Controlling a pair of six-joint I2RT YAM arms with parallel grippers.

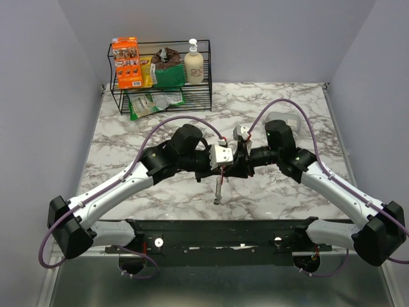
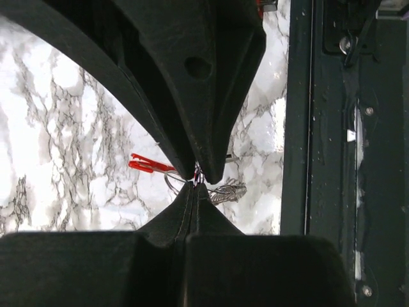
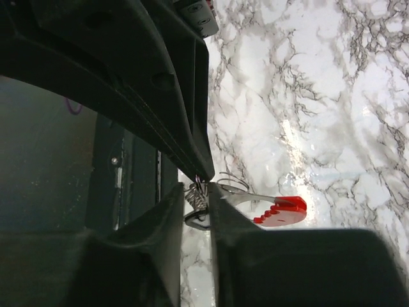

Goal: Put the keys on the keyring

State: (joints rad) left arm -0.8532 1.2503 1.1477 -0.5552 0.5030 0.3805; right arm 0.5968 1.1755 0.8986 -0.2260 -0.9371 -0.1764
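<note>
Both grippers meet above the table's middle. The keyring [image 1: 219, 185] hangs down between them, held off the marble. In the left wrist view its red side [image 2: 144, 164], thin wire loop [image 2: 171, 183] and gray ridged part [image 2: 231, 190] show behind the tips. My left gripper [image 2: 195, 183] is shut, pinching a thin part of the keyring at its tips. My right gripper [image 3: 199, 192] is partly open around the gray ridged part [image 3: 198, 197]; the red side [image 3: 282, 211] and wire loop [image 3: 231, 185] stick out to the right. I cannot make out the tiny black key.
A black wire rack [image 1: 160, 96] with packets and a soap bottle [image 1: 193, 62] stands at the back left. A gray object [image 1: 285, 119] lies behind the right arm. The black base rail [image 1: 217, 233] runs along the near edge.
</note>
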